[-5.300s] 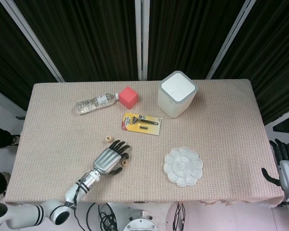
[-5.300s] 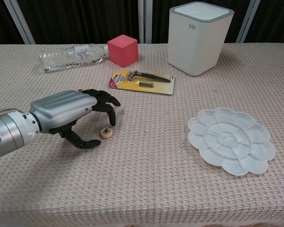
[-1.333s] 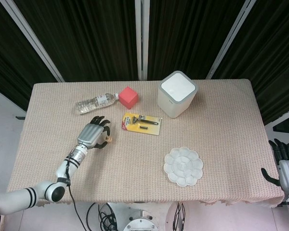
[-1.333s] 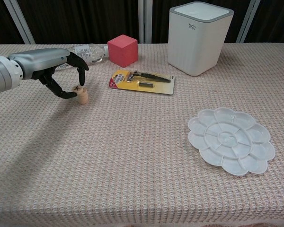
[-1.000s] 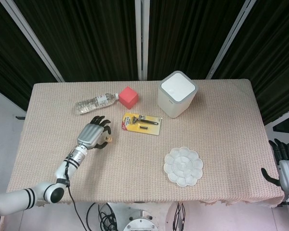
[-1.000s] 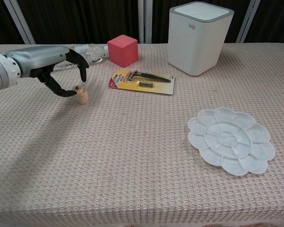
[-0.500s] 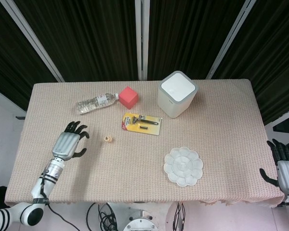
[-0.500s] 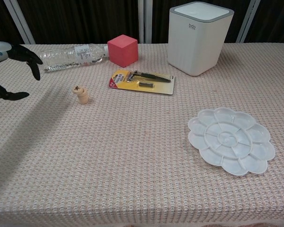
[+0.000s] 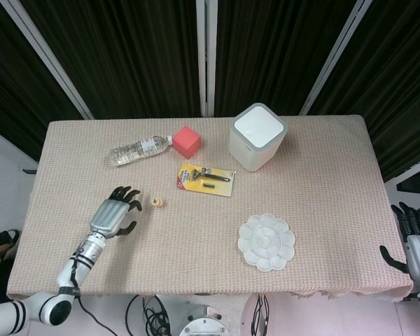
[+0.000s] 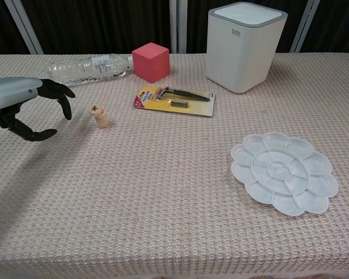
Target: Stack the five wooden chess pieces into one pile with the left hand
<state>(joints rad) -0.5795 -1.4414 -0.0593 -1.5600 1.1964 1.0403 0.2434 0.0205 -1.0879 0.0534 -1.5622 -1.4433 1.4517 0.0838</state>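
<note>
A small pile of wooden chess pieces (image 9: 156,202) (image 10: 99,116) stands upright on the beige cloth, left of the razor pack. My left hand (image 9: 114,214) (image 10: 24,104) hovers to the left of the pile, a short gap away, fingers apart and holding nothing. No loose pieces show elsewhere on the table. My right hand (image 9: 414,241) hangs off the table's right edge in the head view, fingers spread and holding nothing.
A yellow razor pack (image 9: 206,179) (image 10: 174,100) lies right of the pile. A water bottle (image 10: 87,68) and red cube (image 10: 150,61) sit behind it. A white bin (image 10: 245,45) stands at the back, and a white flower-shaped palette (image 10: 283,171) lies front right.
My left hand released the pile, drew away to the left, and has now come back a little toward it. The pile stays standing.
</note>
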